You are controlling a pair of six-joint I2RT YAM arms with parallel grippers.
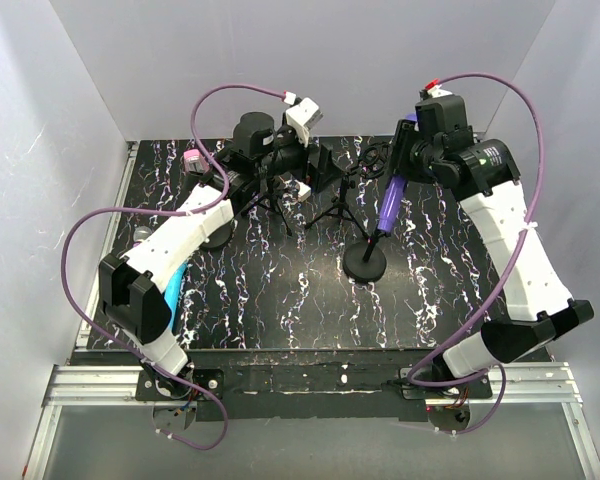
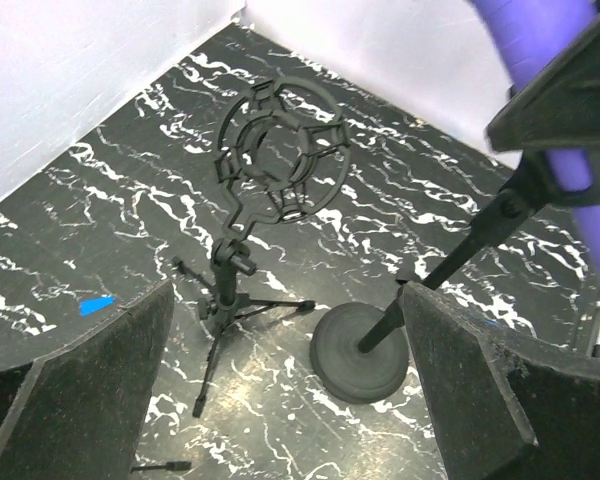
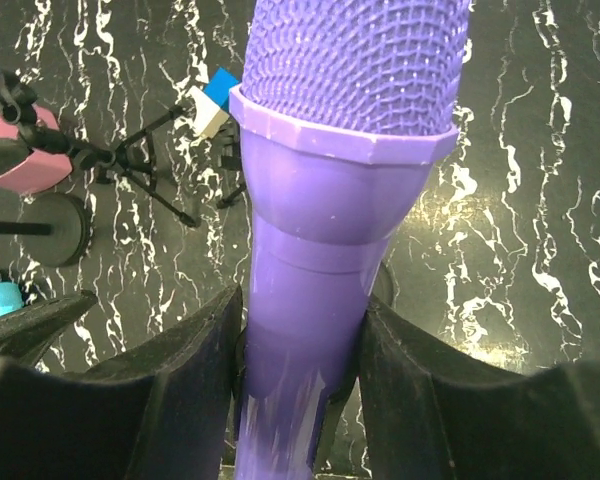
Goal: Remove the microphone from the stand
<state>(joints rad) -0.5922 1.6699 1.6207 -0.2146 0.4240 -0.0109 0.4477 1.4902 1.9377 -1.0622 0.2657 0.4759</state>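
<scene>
Above the stand, your right gripper clasps the mic across its long axis, which slants up and back; the left gripper gapes empty, farther off.

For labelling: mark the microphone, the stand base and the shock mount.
microphone (image 3: 330, 200): right wrist view, on its purple collar below the grille.
stand base (image 2: 345, 362): left wrist view, on the round disc's top.
shock mount (image 2: 226, 170): left wrist view, on the ring's left rim.
</scene>
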